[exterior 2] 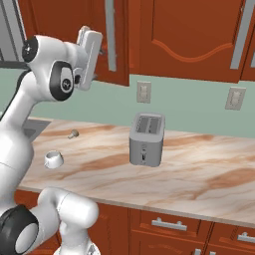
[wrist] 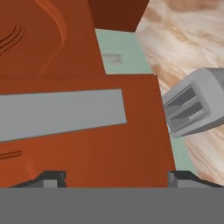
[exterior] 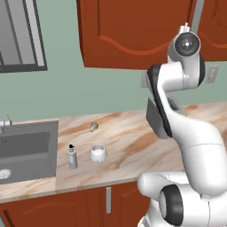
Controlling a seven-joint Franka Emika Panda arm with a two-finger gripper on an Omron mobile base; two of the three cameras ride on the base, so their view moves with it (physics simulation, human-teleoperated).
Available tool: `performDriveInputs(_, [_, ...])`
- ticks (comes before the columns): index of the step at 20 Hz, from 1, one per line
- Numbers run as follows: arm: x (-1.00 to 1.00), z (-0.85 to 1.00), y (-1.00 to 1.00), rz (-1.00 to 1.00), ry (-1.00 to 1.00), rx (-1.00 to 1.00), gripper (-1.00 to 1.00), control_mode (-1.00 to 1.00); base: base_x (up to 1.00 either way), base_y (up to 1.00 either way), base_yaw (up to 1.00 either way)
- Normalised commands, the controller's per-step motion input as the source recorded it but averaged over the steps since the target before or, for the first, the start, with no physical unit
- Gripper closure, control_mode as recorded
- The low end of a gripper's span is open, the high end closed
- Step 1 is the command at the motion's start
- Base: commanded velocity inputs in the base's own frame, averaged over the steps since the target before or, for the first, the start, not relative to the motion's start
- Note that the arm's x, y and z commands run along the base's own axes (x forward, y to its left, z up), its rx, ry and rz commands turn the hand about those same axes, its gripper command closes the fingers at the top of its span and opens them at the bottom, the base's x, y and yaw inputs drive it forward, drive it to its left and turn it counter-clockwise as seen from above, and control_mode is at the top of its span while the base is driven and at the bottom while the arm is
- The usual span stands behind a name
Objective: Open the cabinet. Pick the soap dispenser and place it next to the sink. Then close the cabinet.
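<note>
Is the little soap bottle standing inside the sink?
No, the soap dispenser stands upright on the counter just right of the sink, next to a white cup.

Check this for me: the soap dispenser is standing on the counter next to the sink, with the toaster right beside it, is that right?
Not quite. The soap dispenser does stand on the counter next to the sink, but what sits right beside it is the white ring-shaped cup, as the left base view shows. The toaster stands apart, further along the counter, in the right base view.
</note>
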Motion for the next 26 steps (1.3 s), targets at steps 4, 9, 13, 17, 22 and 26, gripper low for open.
performDriveInputs(4, [0.85, 0.0, -0.28, 0.16, 0.04, 0.04, -1.0, -1.0, 0.0, 0.0, 0.0])
performDriveInputs(9, [0.78, 0.0, -0.23, 0.17, 0.04, 0.04, -1.0, -1.0, 0.0, 0.0, 0.0])
performDriveInputs(13, [0.74, 0.0, -0.2, 0.2, 0.05, 0.02, -1.0, -1.0, 0.0, 0.0, 0.0])
performDriveInputs(17, [0.73, -0.03, -0.18, 0.21, 0.08, 0.02, -1.0, -1.0, 0.0, 0.0, 0.0])
performDriveInputs(22, [0.65, -0.11, -0.14, 0.21, 0.1, 0.01, -1.0, -1.0, 0.0, 0.0, 0.0])
performDriveInputs(26, [0.3, -0.24, -0.01, 0.21, 0.04, -0.01, -1.0, -1.0, 0.0, 0.0, 0.0])
